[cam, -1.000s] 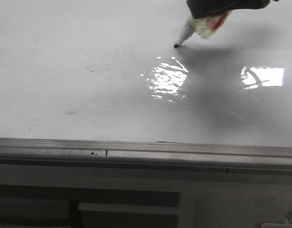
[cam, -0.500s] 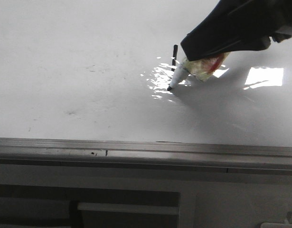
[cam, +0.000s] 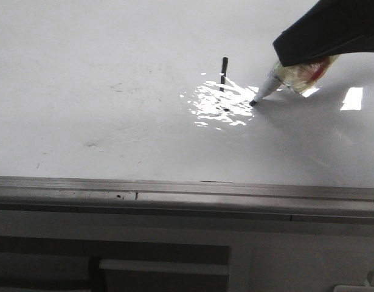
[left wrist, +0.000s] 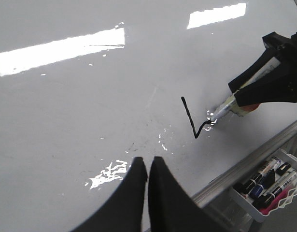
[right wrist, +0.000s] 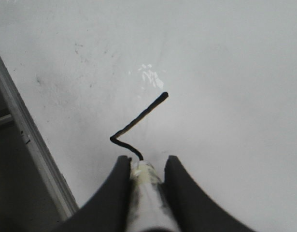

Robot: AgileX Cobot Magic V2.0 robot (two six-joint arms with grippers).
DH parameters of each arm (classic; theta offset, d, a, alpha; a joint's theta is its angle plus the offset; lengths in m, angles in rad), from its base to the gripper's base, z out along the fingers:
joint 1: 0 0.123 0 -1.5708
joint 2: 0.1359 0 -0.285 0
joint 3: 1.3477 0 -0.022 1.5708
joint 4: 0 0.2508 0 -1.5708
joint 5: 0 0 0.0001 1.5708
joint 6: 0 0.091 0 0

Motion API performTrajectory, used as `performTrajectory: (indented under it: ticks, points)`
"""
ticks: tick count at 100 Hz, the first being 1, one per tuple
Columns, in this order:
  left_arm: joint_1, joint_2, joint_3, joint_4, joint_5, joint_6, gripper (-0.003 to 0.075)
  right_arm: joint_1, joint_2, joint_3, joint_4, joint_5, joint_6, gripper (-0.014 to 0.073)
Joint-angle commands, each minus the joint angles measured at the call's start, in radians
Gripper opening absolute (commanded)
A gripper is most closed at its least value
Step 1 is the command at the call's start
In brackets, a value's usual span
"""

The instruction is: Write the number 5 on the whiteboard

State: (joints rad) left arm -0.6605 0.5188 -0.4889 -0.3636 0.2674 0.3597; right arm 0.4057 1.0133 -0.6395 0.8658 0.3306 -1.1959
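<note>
Black fingers of the right gripper [right wrist: 144,166] clamp a marker [right wrist: 144,193], tip touching the whiteboard [cam: 83,73] at the unfinished number 5 [left wrist: 192,121], mid-board, well clear of its grey near edge strip [cam: 174,191]. Left gripper [left wrist: 148,166] hangs closed, empty.

The whiteboard [cam: 101,79] lies flat as the tabletop, glossy and faintly smudged, with the unfinished number 5 [left wrist: 192,121] in black strokes.
</note>
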Motion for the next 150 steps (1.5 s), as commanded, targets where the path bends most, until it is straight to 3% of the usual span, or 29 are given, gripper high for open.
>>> performTrajectory:
  ticks: [1,16,37,48,61,75,99,150]
  points:
    - [0.002,0.002,-0.025,-0.016,-0.074,-0.011,-0.002,-0.011,-0.016,-0.003,-0.015,-0.005,0.031,-0.0052]
    - [0.002,0.002,-0.025,-0.016,-0.074,-0.011,-0.002,0.027,0.02,0.011,-0.012,-0.005,0.05,-0.005]
    - [0.002,0.002,-0.025,-0.016,-0.074,-0.011,-0.002,0.128,0.131,0.004,0.034,-0.143,0.05,-0.005]
    - [0.002,0.002,-0.025,-0.016,-0.074,-0.011,-0.002,0.139,0.122,-0.035,0.034,-0.092,0.05,-0.005]
    - [0.002,0.002,-0.025,-0.016,-0.074,-0.011,-0.002,0.139,0.042,-0.11,0.034,-0.004,0.05,-0.005]
    - [0.002,0.002,-0.025,-0.016,-0.074,-0.011,-0.002,0.133,-0.026,-0.131,0.028,-0.117,0.05,-0.005]
    - [0.002,0.002,-0.025,-0.016,-0.074,-0.011,-0.002,0.066,0.028,-0.131,0.026,-0.132,0.05,-0.005]
    - [0.002,0.002,-0.025,-0.016,-0.074,-0.011,-0.002,0.06,0.11,-0.131,0.041,-0.141,0.05,-0.005]
